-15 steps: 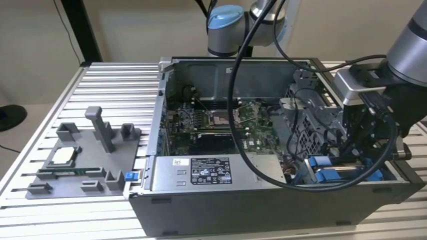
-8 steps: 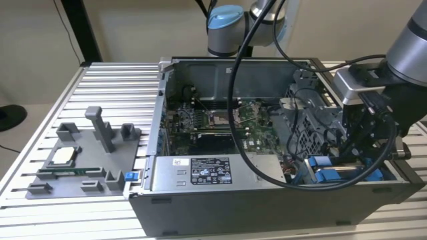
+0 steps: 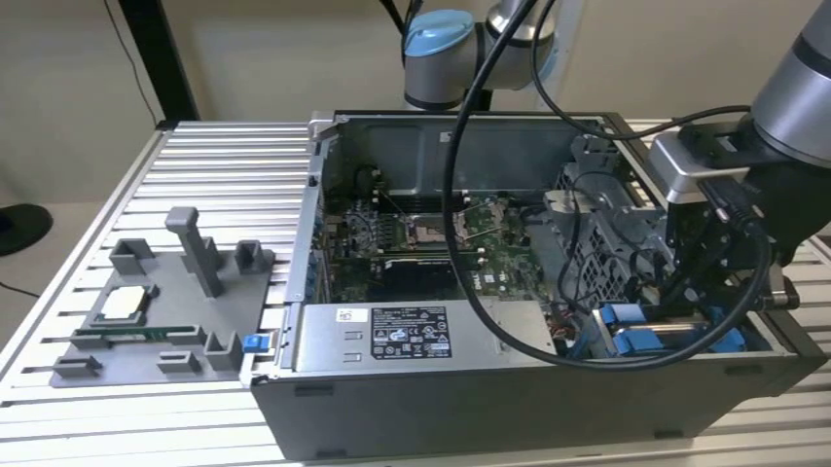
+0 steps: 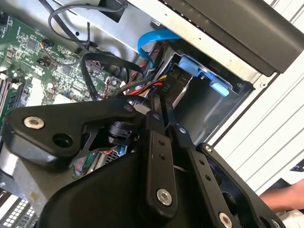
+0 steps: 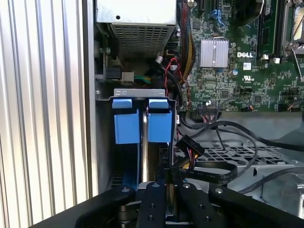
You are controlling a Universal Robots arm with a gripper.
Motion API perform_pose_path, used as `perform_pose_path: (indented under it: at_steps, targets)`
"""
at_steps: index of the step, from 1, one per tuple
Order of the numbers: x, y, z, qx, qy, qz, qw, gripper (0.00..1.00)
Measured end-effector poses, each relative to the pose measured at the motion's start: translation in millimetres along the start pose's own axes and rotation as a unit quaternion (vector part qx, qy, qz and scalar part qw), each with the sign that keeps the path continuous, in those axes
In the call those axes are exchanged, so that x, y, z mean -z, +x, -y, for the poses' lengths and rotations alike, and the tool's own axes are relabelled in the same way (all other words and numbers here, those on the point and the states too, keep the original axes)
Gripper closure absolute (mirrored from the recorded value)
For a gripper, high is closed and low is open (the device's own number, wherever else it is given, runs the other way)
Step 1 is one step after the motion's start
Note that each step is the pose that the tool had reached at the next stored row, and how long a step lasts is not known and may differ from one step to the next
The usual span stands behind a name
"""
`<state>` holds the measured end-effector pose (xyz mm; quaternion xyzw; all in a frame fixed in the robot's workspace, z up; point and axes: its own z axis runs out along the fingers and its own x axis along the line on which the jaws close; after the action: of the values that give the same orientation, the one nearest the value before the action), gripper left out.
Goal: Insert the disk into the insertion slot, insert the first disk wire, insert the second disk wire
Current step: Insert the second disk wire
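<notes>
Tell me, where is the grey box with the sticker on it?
The grey power-supply box sits at the front edge of the open computer case in the exterior view, with the green motherboard behind it and the blue tabs toward the exterior view's right.

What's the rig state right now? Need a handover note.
Gripper: low over the insertion slot; grip state unclear.
Disk: looks seated in the slot, beside a second blue frame.
Wires: a black flat wire runs loose up to the gripper; no plugged end visible.
Done: disk insertion, apparently.
Left: both wires, as far as shows.
</notes>
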<state>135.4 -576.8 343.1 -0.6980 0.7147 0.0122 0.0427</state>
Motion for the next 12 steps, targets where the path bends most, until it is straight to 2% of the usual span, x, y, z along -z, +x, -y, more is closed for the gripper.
perform_pose_path:
  at_steps: [6,9,12]
  targets:
    - [0.0,-0.3,0.0,0.0,0.0034,0.0001,1.0,1.0]
    - [-0.3,-0.3,0.0,0.0,0.0035,-0.0003,1.0,1.0]
    - [-1.6,-0.1,-0.1,0.0,0.0035,-0.004,1.0,1.0]
